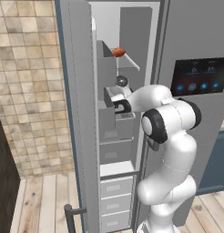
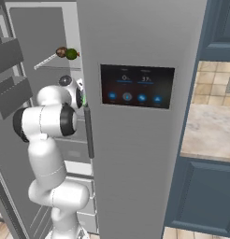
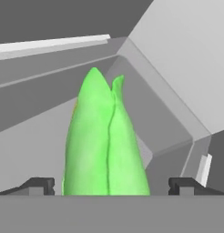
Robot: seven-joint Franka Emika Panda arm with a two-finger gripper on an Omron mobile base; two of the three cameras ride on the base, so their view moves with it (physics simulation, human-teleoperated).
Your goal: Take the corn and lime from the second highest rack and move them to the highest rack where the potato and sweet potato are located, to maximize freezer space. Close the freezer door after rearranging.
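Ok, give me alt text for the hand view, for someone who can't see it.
A bright green corn husk stands between the two dark fingertips of the tool, tapering to two points. Behind it are grey freezer walls and a thin light rail crossing the upper left. Whether the fingertips touch the husk cannot be told.

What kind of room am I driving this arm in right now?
Most likely a home kitchen, rendered: a tall grey freezer with a lit dispenser panel, a stone-look counter over blue cabinets, and tan wall tiles.
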